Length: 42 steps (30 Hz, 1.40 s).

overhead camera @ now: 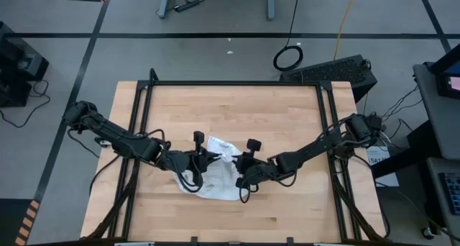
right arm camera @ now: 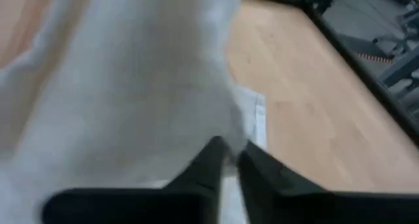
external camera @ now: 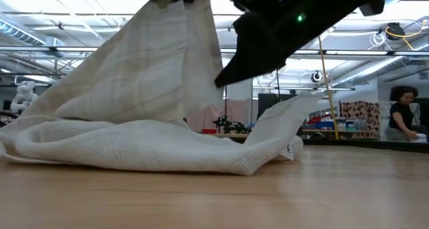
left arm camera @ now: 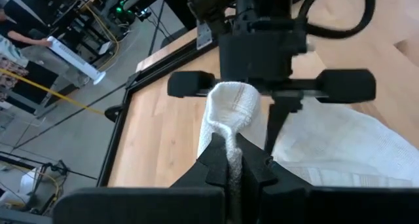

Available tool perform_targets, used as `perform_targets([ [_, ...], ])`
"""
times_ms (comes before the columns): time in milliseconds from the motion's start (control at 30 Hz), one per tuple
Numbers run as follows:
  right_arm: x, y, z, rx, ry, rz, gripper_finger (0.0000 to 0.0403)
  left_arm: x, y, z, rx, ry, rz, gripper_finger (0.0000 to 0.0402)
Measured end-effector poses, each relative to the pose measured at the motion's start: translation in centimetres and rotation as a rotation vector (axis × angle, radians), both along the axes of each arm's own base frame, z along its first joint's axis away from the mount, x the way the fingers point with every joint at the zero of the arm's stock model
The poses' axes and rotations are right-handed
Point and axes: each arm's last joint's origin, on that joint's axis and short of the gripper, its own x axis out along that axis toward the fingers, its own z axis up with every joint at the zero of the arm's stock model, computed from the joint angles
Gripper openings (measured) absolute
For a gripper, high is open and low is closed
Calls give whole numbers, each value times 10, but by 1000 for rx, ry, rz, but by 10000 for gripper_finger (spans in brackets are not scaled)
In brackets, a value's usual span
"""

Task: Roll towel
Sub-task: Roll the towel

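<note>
One towel [overhead camera: 218, 175] lies crumpled near the middle of the table [overhead camera: 287, 116], part of it lifted off the wood like a tent. Two end effectors meet over it. The left end effector [left arm camera: 233, 160] is clenched on a bunched fold of the cloth, which rises straight up between its fingers. The right end effector [right arm camera: 229, 152] sits just beside it, fingers nearly together with a thin edge of towel pinched between them. One person [external camera: 404, 115] stands far off behind the table.

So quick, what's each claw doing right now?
Left claw: closed, pinching a lifted fold of the towel.
Right claw: closed on the towel too.
</note>
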Motion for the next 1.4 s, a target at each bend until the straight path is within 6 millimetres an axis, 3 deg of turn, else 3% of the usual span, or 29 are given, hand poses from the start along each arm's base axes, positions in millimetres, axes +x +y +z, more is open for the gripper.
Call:
perform_targets([
  [267,-14,-4,44,-97,-94,-46,7,0,0,1,-37,-19,15,17],
  [433,-21,-7,62,-99,-133,-48,5,0,0,1,-99,-29,44,70],
  [733,-30,-11,49,-92,-16,-108,2,0,2,0,-98,-17,55,167],
  [1167,-35,-14,45,-96,5,-194,2,0,2,-2,-129,-2,54,173],
  [1400,-39,-17,60,-122,-72,-252,2,0,1,-2,-164,5,27,173],
])
